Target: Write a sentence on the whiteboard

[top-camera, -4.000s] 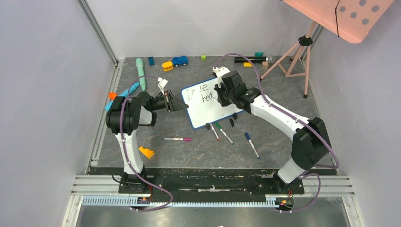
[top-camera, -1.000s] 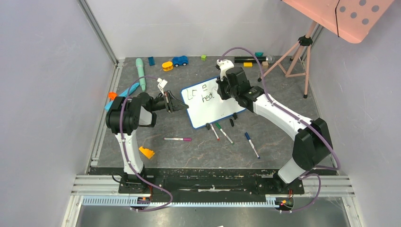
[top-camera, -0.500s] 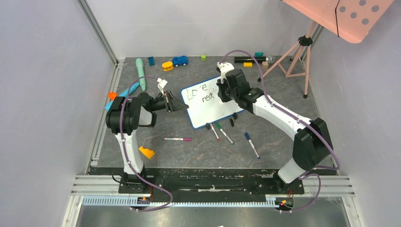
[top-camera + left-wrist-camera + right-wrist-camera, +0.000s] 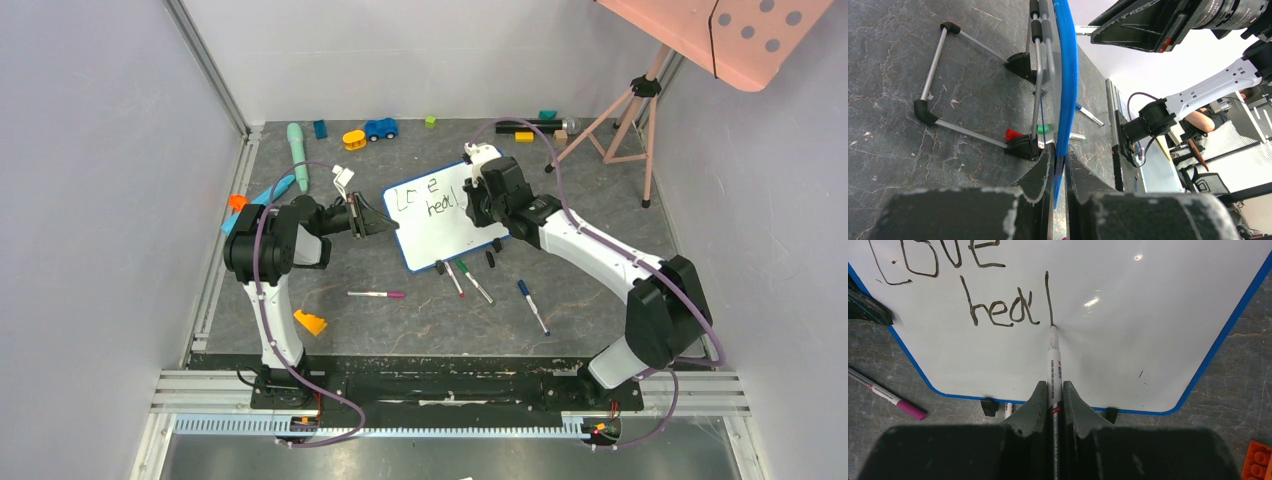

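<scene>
sentence partly unreadable overhead, whiteboard top cropped at right wrist, marker rear hidden inside right pincer

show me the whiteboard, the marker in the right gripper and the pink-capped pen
whiteboard [image 4: 1148, 340], right wrist view, bare white writing surface
marker [image 4: 1053, 354], right wrist view, white barrel below the tip
pink-capped pen [image 4: 376, 294], top external view, middle of its barrel
</scene>
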Tool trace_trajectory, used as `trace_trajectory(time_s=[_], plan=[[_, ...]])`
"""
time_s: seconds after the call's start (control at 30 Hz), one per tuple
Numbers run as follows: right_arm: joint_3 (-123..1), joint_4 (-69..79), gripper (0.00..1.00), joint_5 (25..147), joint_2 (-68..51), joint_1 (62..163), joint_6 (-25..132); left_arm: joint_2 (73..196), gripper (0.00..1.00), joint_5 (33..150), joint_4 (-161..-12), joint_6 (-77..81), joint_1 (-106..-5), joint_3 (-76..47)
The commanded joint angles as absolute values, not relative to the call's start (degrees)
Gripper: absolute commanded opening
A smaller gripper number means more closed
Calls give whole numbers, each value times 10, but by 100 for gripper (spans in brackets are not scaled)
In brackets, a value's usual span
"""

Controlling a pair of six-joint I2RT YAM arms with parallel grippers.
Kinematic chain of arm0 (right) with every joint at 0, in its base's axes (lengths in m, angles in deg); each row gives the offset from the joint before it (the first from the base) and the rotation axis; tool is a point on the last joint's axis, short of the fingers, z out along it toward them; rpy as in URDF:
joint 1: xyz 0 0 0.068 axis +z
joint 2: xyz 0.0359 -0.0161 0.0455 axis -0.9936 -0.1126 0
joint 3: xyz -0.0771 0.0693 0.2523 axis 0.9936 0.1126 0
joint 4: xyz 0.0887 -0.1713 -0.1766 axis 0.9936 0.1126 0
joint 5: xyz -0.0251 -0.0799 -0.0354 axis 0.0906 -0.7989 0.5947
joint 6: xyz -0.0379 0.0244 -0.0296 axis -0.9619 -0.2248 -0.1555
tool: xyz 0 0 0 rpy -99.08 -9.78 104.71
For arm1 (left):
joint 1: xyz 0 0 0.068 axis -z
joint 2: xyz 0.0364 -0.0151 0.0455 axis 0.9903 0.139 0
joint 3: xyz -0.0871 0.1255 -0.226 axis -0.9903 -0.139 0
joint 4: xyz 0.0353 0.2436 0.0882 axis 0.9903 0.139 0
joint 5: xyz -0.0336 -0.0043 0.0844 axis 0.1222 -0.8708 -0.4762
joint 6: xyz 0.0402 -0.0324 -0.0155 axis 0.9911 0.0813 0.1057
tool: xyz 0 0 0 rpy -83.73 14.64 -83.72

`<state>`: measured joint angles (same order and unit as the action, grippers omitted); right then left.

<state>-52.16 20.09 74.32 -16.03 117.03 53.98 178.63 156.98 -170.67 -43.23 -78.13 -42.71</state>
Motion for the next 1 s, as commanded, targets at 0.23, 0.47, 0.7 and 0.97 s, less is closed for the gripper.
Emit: trace_trajectory(time_s=[0.23, 0.47, 0.7, 0.97], plan=[[-549, 193, 0, 723, -122, 1164, 536, 1780, 2, 1606, -1734, -424, -779, -437], [-564, 192, 0, 725, -138, 1161, 535, 1782, 2, 1606, -1734, -426, -779, -436], [-579, 195, 0, 726, -154, 1154, 534, 1783, 2, 1607, -1734, -427, -779, -434], [-585, 199, 0, 727, -166, 1150, 533, 1783, 2, 1607, -1734, -427, -779, -434]])
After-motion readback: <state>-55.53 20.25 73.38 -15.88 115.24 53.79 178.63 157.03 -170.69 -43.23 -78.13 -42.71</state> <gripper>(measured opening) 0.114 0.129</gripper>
